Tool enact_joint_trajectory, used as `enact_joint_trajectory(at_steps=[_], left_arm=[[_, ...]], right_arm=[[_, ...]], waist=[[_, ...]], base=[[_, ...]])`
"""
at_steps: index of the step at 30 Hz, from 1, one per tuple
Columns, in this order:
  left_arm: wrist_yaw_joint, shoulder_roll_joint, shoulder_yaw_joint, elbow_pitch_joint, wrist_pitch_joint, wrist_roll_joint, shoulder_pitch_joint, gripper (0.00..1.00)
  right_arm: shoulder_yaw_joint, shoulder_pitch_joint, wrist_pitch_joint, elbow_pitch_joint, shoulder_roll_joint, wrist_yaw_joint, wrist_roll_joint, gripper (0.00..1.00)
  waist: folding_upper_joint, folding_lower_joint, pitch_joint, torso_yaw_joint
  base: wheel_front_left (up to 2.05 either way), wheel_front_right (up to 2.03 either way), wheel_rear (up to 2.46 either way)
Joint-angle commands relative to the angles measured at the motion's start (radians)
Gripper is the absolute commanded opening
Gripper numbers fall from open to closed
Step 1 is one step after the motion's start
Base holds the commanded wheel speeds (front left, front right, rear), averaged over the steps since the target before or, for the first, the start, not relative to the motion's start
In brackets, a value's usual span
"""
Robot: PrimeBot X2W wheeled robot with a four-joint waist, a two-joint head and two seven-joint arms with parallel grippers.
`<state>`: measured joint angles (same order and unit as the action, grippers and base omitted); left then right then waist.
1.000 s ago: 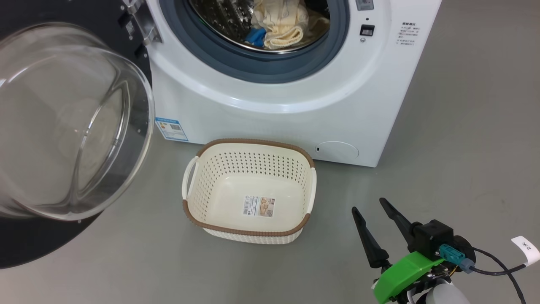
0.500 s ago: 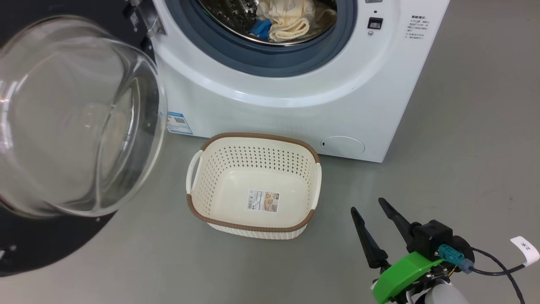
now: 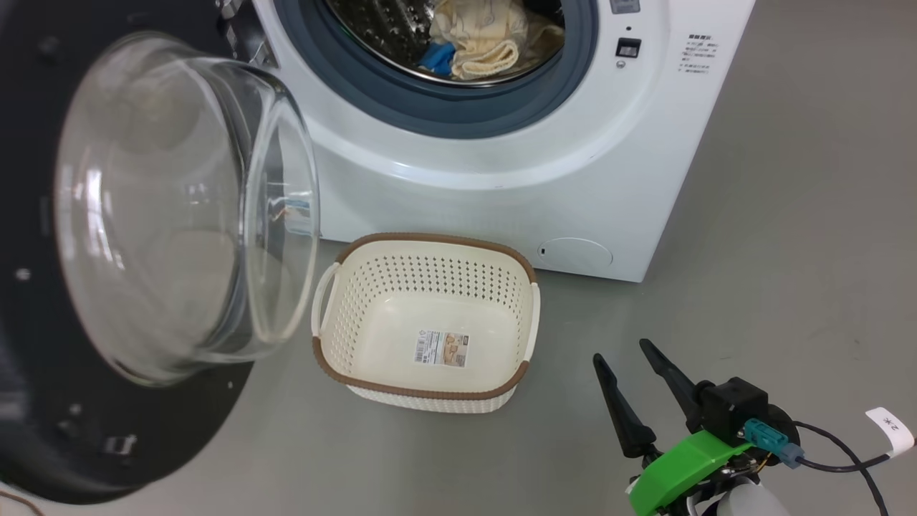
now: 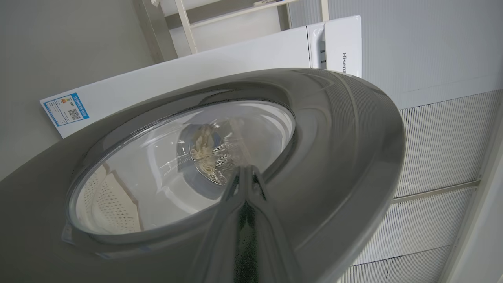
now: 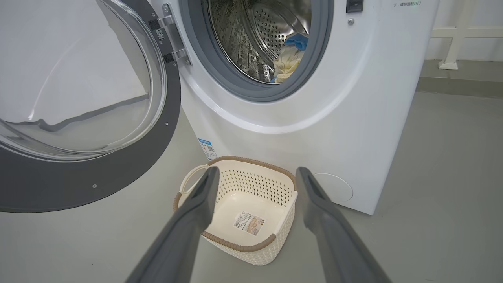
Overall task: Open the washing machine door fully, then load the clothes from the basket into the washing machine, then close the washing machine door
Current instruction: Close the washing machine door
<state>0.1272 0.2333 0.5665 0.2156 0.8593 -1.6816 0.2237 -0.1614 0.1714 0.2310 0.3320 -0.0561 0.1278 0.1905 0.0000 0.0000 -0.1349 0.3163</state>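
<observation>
Our left gripper (image 4: 244,172) reaches up along the door (image 3: 179,215), fingers pressed together, tips at the edge of the glass; we cannot tell if they touch. Our right gripper (image 3: 622,352) hovers over the floor right of the basket (image 3: 426,242), fingers spread wide. The clothes (image 3: 476,43) lie in the drum of the washer (image 3: 501,193). Since a second ago the door has swung nearer the washer, its glass bowl now more edge-on.

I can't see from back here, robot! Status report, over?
Left gripper shut, at the washing machine door. Right gripper open, holding nothing. Clothes in drum, basket empty. Basket near door's swing.
</observation>
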Motion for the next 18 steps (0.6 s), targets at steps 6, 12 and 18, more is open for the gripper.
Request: enact_joint_trajectory(at_steps=[6, 12, 18], left_arm=[[0.003, -0.062, -0.035, -0.158, 0.047, -0.007, -0.082, 0.0], [0.0, -0.127, -0.078, -0.219, 0.033, 0.011, -0.12, 0.0], [0.002, -0.17, -0.145, -0.272, -0.009, 0.015, -0.142, 0.0]], right_arm=[[-0.04, 0.033, 0.018, -0.006, 0.006, 0.003, 0.025, 1.0], [-0.048, 0.036, 0.023, 0.001, 0.006, 0.003, 0.035, 1.0], [-0.05, 0.034, 0.027, 0.005, 0.006, 0.003, 0.041, 1.0]], waist=[[0.0, 0.0, 0.02, -0.028], [0.0, 0.0, 0.023, -0.068], [0.0, 0.0, 0.029, -0.141]], base=[[0.0, 0.0, 0.0], [0.0, 0.0, 0.0], [0.0, 0.0, 0.0]])
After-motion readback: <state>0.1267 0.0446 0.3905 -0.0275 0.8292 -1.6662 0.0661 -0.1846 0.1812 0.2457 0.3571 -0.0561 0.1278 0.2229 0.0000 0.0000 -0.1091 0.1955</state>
